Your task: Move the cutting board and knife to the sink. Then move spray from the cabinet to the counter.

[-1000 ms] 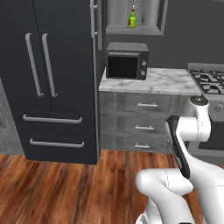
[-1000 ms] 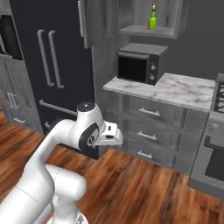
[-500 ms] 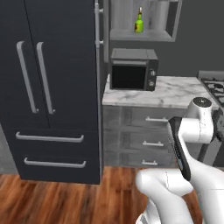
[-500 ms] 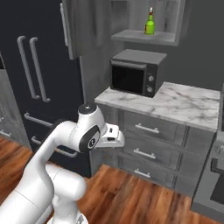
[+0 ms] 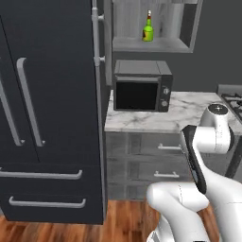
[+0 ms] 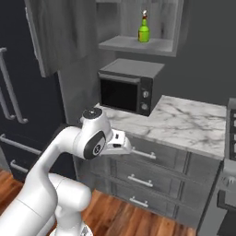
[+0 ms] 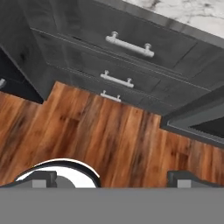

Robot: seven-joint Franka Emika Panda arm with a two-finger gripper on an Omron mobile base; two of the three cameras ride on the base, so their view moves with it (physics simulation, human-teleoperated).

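- One spray [image 5: 148, 29] bottle, green with a yellow label, stands upright on the shelf of the open niche in the cabinet [image 5: 153, 44]; the right base view shows the same bottle [image 6: 144, 29] near the shelf's middle.
- One microwave [image 5: 142, 85], black, sits on the counter [image 5: 189, 116] directly under the niche, at the counter's left end beside the fridge [image 5: 47, 108].
- One marble counter top, bare to the right of the microwave.
- Three drawer handles counted in the hand view on the grey drawer [image 7: 131, 43] fronts, stacked one below the other; the left base view shows two of them.
- One gripper [image 7: 111, 179]: its two dark fingertips stand far apart at the bottom of the hand view, spread wide with nothing between them, above wooden floor [image 7: 113, 135].
- Left base view shows the fridge doors full on, with two long vertical handles and two horizontal drawer handles, plus a corner of the stove [image 5: 231, 97] at the right edge.
- Right base view alone shows the gripper's mount [image 6: 117, 143] from the side, level with the top drawer, apart from the counter edge.
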